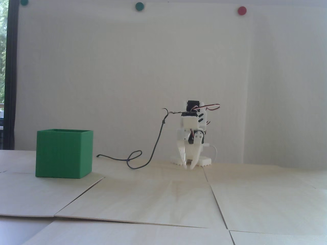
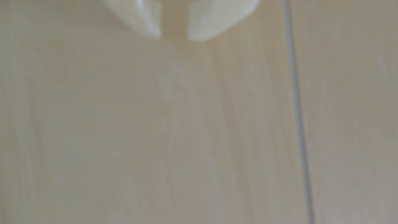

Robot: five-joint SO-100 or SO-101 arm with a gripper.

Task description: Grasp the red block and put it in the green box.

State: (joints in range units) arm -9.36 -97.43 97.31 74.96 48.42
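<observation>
One hand (image 1: 188, 165) – slightly parted, empty | green box (image 1: 63, 153) well left

Parted pincer (image 2: 174, 38) above table (image 2: 150, 129)

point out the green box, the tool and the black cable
green box (image 1: 61, 155), fixed view, on its front wall.
tool (image 1: 188, 165), fixed view, midway between the fingertips, just above the table; a small gap shows between the tips.
black cable (image 1: 156, 143), fixed view, on the hanging stretch.
</observation>
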